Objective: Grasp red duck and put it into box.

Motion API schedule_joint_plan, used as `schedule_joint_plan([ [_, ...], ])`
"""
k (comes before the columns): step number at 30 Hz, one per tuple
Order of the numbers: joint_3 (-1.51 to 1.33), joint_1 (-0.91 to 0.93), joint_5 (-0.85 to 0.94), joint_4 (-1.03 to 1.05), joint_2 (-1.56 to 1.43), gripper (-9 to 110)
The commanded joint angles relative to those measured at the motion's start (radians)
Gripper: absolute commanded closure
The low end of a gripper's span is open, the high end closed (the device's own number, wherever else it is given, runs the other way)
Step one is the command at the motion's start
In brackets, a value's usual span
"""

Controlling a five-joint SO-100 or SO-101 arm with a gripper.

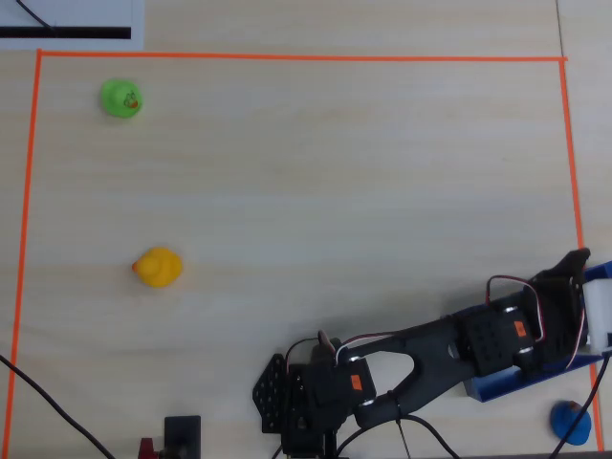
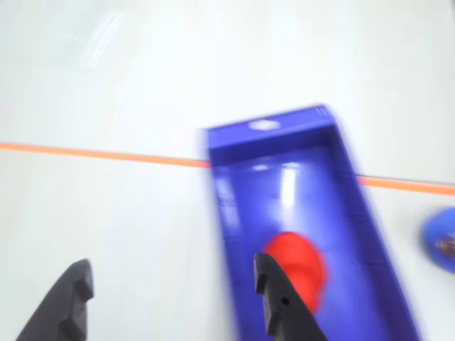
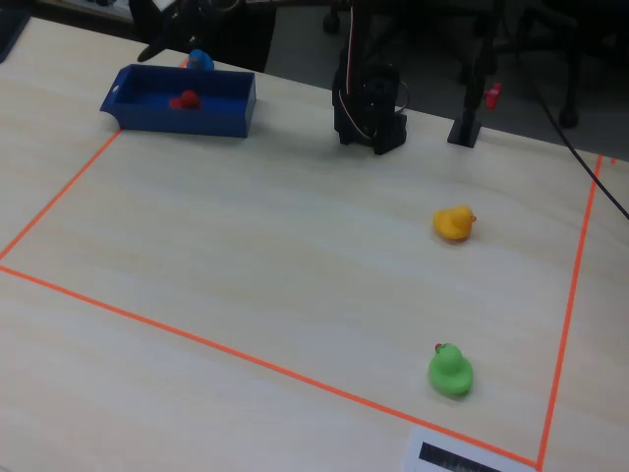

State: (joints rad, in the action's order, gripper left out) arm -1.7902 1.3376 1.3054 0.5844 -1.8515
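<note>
The red duck [image 2: 297,264] lies on the floor of the blue box [image 2: 270,136], free of the gripper. In the wrist view my gripper [image 2: 170,288] hovers above the table and the box's left wall; it is open with nothing between its dark fingers [image 2: 71,302]. The right finger overlaps the duck's lower left in that view. In the fixed view the red duck [image 3: 184,99] rests inside the box [image 3: 177,124] at the far left corner of the table. In the overhead view the arm hides most of the box [image 1: 507,384] and all of the duck.
A blue duck [image 3: 200,61] sits just outside the box. A yellow duck [image 1: 158,268] and a green duck [image 1: 121,98] stand on the table inside the orange tape border [image 1: 287,57]. The arm's base [image 3: 369,103] is at the table's edge.
</note>
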Motion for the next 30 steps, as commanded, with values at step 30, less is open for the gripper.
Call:
schedule_joint_plan([
  [30, -0.819, -1.348, 0.143, 0.535, -0.942, 97],
])
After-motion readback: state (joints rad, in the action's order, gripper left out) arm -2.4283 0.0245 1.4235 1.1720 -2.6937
